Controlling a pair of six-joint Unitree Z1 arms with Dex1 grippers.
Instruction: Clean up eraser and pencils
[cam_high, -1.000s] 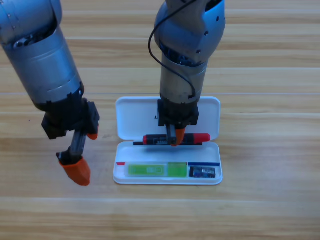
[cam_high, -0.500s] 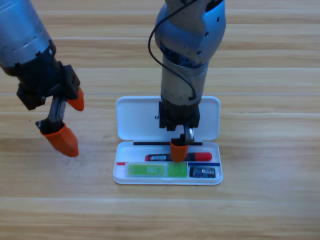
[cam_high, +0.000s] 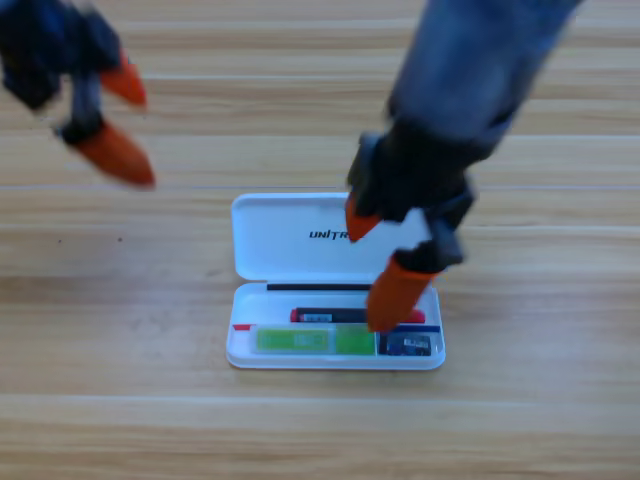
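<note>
Pencils (cam_high: 330, 327) and eraser (cam_high: 408, 345) in white case (cam_high: 280, 235), right gripper (cam_high: 378, 262) above, jaws apart, empty, left gripper (cam_high: 118, 118) spread

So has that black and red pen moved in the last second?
Yes. The black-and-red pen went from the case's hinge line down into the white case tray; the right gripper is open above it.

An open white plastic case (cam_high: 262, 240) lies on the wooden surface (cam_high: 120, 330), its lid flat behind the tray. In the tray sit the light green pencil (cam_high: 312, 340), the black-barrelled pencil with red ends (cam_high: 330, 315) just behind it, and the small dark eraser (cam_high: 407, 345) at the right end. The right gripper (cam_high: 375, 265) hangs over the case's right half, orange fingers (cam_high: 395, 292) spread apart and empty. The left gripper (cam_high: 113, 120) is at the upper left, fingers apart.
</note>
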